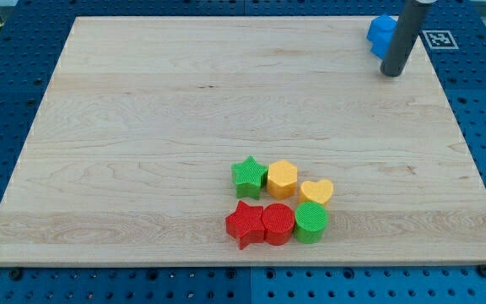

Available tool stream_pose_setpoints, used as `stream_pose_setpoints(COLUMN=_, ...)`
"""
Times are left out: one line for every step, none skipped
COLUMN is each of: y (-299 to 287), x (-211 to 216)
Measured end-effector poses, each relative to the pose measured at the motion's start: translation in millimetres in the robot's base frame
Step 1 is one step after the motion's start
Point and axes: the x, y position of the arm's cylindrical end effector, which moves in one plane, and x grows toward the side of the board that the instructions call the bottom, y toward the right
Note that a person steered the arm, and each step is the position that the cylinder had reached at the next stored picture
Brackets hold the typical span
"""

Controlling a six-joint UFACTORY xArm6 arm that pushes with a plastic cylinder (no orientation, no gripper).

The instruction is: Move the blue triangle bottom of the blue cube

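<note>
Blue blocks (380,35) sit at the view's top right corner of the wooden board (142,127), partly hidden behind my rod; I cannot tell the blue triangle from the blue cube. My tip (391,73) rests on the board just below and right of the visible blue shape, touching or nearly touching it.
A cluster of blocks lies near the view's bottom centre: a green star (249,176), a yellow hexagon (283,178), a yellow heart (316,192), a red star (245,223), a red cylinder (278,224) and a green cylinder (311,222). A fiducial tag (439,39) lies beyond the board's top right corner.
</note>
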Motion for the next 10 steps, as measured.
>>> stream_pose_setpoints(y=16, x=0)
stream_pose_setpoints(y=20, x=0)
stream_pose_setpoints(y=20, x=0)
stream_pose_setpoints(y=20, x=-5)
stream_pose_setpoints(y=20, x=-10)
stream_pose_setpoints(y=20, x=-16)
stream_pose_setpoints(y=20, x=-16)
stream_pose_setpoints(y=9, x=-16)
stream_pose_setpoints(y=7, x=-24)
stream_pose_setpoints(y=13, x=-31)
